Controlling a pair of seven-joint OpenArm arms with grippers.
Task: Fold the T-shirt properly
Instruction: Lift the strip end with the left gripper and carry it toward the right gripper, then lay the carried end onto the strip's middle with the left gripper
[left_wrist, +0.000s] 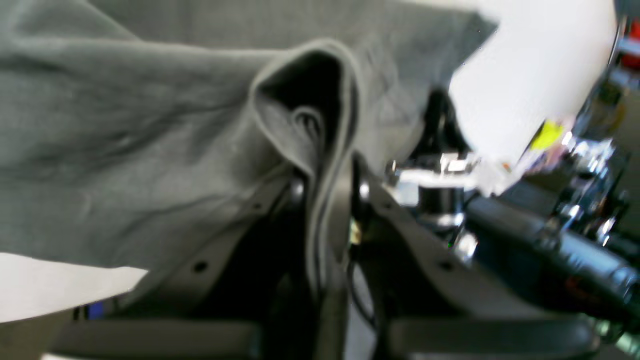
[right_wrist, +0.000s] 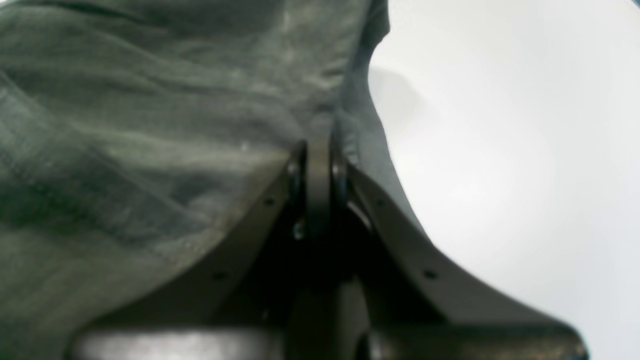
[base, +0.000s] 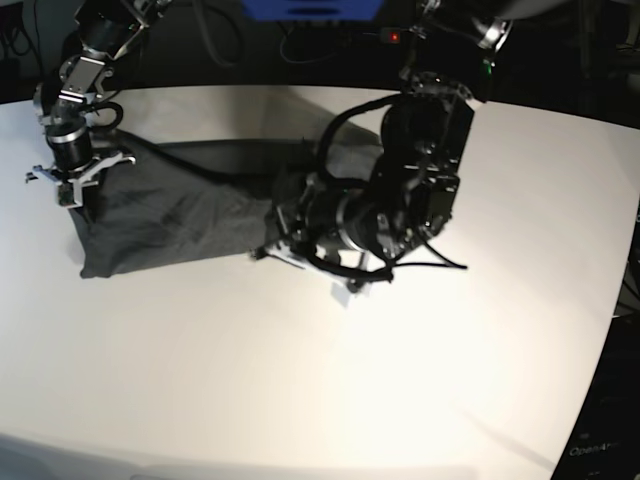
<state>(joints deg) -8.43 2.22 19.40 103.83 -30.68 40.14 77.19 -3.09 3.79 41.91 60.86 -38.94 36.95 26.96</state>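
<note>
The dark charcoal T-shirt (base: 170, 215) lies spread and wrinkled on the left half of the white table (base: 300, 380). My right gripper (base: 80, 195) stands at the shirt's left edge. The right wrist view shows it (right_wrist: 320, 150) shut on a thin edge of the fabric (right_wrist: 150, 125). My left gripper (base: 272, 240) is at the shirt's right end, raised well over the table. In the left wrist view it (left_wrist: 327, 190) is shut on a raised fold of the cloth (left_wrist: 125, 150), which loops up above the jaws.
The left arm's bulky black body (base: 400, 200) and cables hang over the table's middle. Blurred black and metal arm parts (left_wrist: 550, 240) fill the right of the left wrist view. Beyond the table's far edge are dark clutter and a blue object (base: 310, 8).
</note>
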